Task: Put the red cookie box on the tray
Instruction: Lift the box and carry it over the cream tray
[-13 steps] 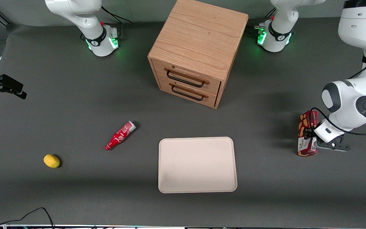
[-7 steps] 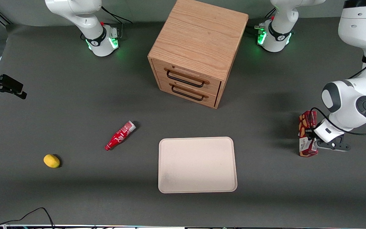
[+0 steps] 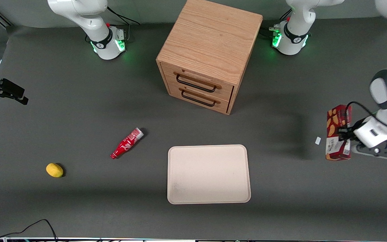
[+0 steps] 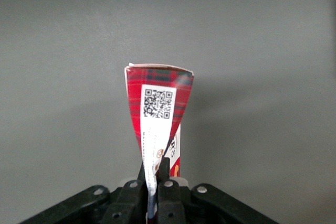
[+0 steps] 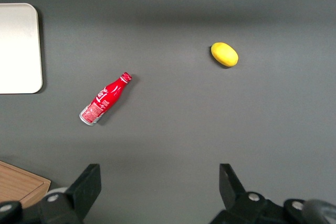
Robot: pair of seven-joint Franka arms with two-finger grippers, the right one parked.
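One red cookie box (image 3: 338,132), held in the one working gripper (image 3: 345,134) above the table (image 3: 79,111) toward the working arm's end. One tray (image 3: 209,174). One wooden cabinet (image 3: 210,53) with two drawers. One red bottle (image 3: 126,143). One lemon (image 3: 54,170). One small white scrap (image 3: 317,140) near the box.

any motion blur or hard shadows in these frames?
Front view: the working arm's upper links are smeared by motion; the red cookie box in the pincer stays fairly crisp, with a soft shadow on the table beside it; the tray is evenly lit. Left wrist view: the box's QR label is sharp, the table behind it featureless.
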